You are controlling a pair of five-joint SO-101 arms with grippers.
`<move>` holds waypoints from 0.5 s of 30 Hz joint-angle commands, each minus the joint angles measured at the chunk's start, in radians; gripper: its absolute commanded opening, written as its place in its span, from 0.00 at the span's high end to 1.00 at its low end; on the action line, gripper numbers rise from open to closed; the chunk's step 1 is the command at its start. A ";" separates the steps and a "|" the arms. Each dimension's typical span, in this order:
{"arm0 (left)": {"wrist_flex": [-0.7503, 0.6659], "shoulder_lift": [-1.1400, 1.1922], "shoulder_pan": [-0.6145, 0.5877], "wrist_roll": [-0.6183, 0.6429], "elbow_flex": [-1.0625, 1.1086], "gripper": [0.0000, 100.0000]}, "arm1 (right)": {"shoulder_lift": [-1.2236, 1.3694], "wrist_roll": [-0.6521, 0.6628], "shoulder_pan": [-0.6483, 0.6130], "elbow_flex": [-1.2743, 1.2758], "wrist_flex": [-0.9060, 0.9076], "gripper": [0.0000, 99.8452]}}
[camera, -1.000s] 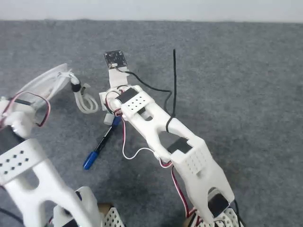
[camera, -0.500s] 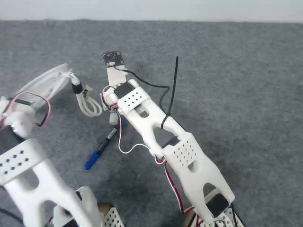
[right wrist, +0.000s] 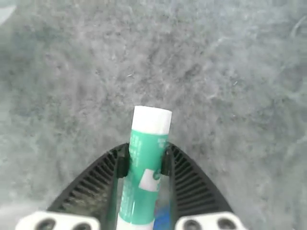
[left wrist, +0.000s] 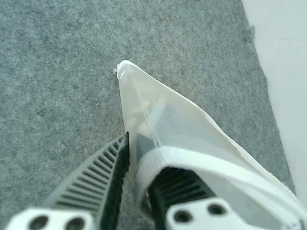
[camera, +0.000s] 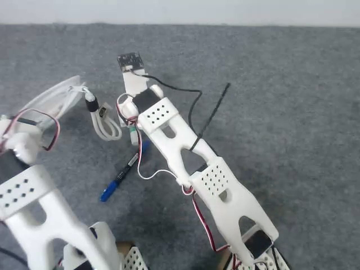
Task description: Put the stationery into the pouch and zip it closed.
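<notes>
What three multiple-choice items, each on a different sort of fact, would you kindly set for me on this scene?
1. Where does the blue pen lie?
A. Inside the pouch
B. On the grey mat
C. In the left tool

2. What colour is the body of the glue stick held in the right tool?
A. Green
B. Red
C. Yellow

3. What is the left tool's state?
A. Open and empty
B. Shut on the pouch
C. Shut on the pen

Answers:
1 B: the high view shows the pen flat on the mat.
2 A: the right wrist view shows a green body with a white cap.
3 B: the left wrist view shows the tool pinching the pouch's edge.
</notes>
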 commanded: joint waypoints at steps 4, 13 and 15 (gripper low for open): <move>-0.040 -0.052 0.003 0.011 -0.030 0.99 | -0.031 0.014 0.041 -0.255 0.203 0.99; -0.040 -0.052 0.003 0.011 -0.030 0.99 | -0.030 0.104 0.074 -0.252 0.341 0.99; -0.040 -0.052 0.003 0.011 -0.030 0.99 | -0.036 0.138 0.093 -0.204 0.341 0.99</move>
